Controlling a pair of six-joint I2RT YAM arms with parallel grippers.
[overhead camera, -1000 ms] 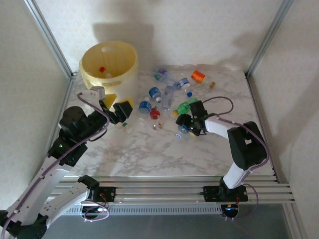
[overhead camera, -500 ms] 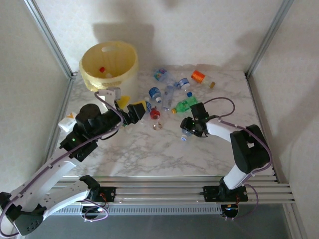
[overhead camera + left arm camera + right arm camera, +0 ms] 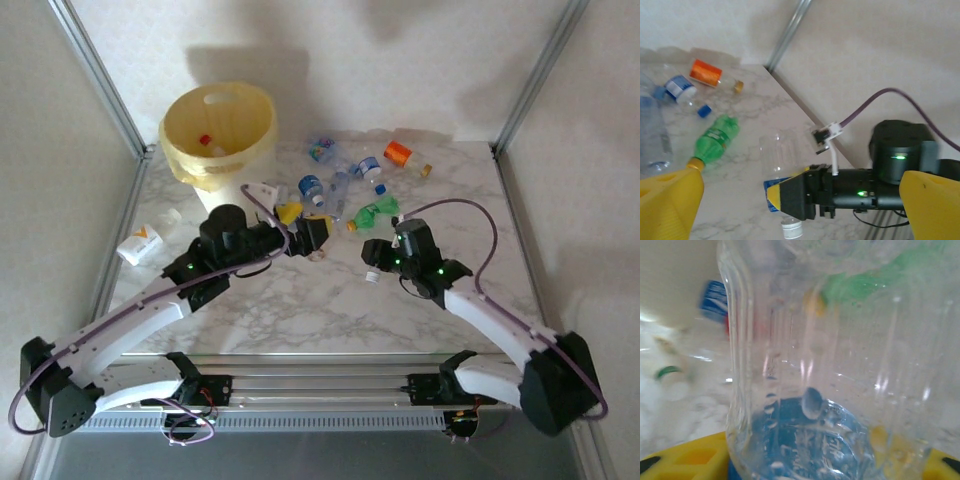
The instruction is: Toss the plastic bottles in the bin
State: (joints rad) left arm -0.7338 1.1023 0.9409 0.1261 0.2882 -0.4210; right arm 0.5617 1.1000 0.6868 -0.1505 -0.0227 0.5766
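Observation:
My right gripper (image 3: 376, 257) is shut on a clear plastic bottle (image 3: 777, 157) with a blue label and a white cap (image 3: 371, 276), held cap-down low over the marble. In the right wrist view that bottle (image 3: 825, 365) sits between the yellow fingers (image 3: 687, 460). My left gripper (image 3: 308, 232) stands open at mid-table, its yellow fingers (image 3: 667, 202) wide apart, facing the right gripper (image 3: 790, 197). More bottles lie behind: a green one (image 3: 375, 213), an orange-labelled one (image 3: 399, 153), blue-labelled ones (image 3: 311, 187). The pale-yellow bin (image 3: 218, 130) stands at the far left.
A small white carton (image 3: 140, 245) with an orange mark lies near the table's left edge. Something red (image 3: 205, 140) rests inside the bin. Metal frame posts (image 3: 100, 75) rise at the back corners. The right arm's purple cable (image 3: 880, 102) loops above its wrist.
The right gripper has shut on the blue-labelled bottle and lifted it off the table. The left arm has swung right from beside the bin to mid-table, still open.

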